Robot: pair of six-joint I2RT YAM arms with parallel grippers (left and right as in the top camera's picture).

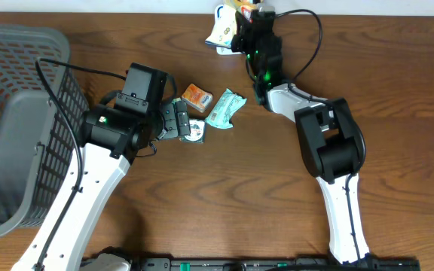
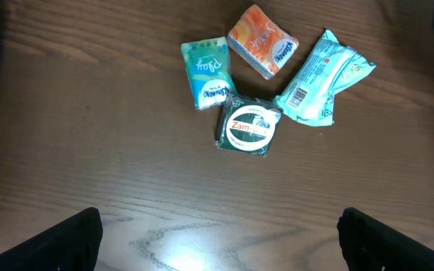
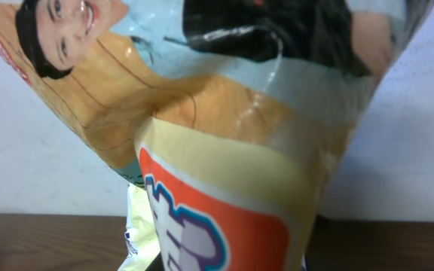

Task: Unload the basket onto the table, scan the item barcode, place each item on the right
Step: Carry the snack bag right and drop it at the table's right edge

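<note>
snack pouch (image 3: 224, 150) fills my r wrist cam, right hand (image 1: 239, 28) clenched on it at far table (image 1: 398, 90) edge; left hand (image 1: 176, 119) released, well apart over small packs (image 2: 206, 71).

"Zam-Buk" on dark green packet (image 2: 248, 126), "Play" on teal tissue pack (image 2: 206, 71)

The wooden table (image 1: 224, 188) bears a grey basket (image 1: 6, 56) at left and, clustered centrally, an orange pack (image 1: 197, 96), a teal packet (image 1: 224, 110), a green tissue pack (image 2: 206, 73) and a dark round-labelled pack (image 2: 249, 126).
</note>
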